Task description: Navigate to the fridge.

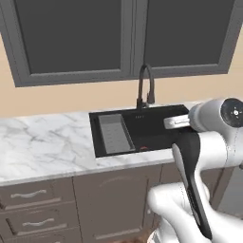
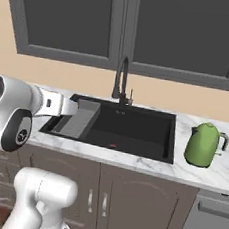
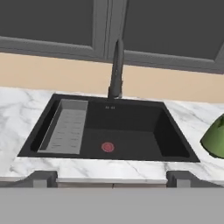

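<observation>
Hand view: the end effector (image 3: pixel 112 178) shows as two small dark finger tips at the bottom, well apart, released, with nothing between them.
Facing: the tips sit just before the front edge of the white marble desk (image 3: pixel 26 113), pointed at the sink.
Sink: a black rectangular basin (image 3: pixel 127 131) set into the desk, with a red round drain at its floor (image 3: pixel 107 147).
Rack: a grey ribbed drain tray (image 3: pixel 65 131) lies inside the sink along its left wall.
Faucet: a tall dark curved tap (image 3: pixel 116 70) stands upright at the back rim of the sink, at mid width.
Kettle: a green rounded kettle (image 2: pixel 203 144) stands on the desk just right of the sink, apart from it.
Above: a dark grey-framed window is set in a beige wall.
Below: grey-brown cupboard doors and drawers (image 1: pixel 33 204) with pale bar handles under the desk.
Fridge: I cannot tell where it is from these views.
</observation>
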Robot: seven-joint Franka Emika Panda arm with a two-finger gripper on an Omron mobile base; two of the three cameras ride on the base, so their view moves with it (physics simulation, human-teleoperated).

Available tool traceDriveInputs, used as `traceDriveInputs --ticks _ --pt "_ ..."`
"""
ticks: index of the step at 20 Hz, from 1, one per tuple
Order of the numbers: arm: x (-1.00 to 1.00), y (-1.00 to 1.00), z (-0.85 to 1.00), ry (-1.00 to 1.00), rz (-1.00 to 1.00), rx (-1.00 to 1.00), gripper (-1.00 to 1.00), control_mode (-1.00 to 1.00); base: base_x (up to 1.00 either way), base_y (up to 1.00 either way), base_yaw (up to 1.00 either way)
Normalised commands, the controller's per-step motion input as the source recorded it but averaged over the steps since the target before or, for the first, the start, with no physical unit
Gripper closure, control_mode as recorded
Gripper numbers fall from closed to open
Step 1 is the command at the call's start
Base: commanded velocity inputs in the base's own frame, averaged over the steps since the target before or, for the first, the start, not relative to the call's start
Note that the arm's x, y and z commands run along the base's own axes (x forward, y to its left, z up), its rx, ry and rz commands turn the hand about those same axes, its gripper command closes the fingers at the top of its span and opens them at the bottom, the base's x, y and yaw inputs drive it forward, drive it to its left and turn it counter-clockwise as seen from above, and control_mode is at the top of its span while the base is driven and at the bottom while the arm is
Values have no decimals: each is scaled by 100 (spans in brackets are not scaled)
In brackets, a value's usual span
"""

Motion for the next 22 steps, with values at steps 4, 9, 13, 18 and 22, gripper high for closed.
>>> traceDriveInputs --ticks 4,9,13,18,22 --pt "0 0 0 0 0 0 -100 100 -100 13 0" --pt "0 0 0 0 0 0 -100 100 -61 51 38" --pt "0 0 0 0 0 0 -100 100 0 11 91" --pt "0 0 0 0 0 0 -100 100 0 0 100" --pt "0 0 0 0 0 0 -100 100 0 0 100"
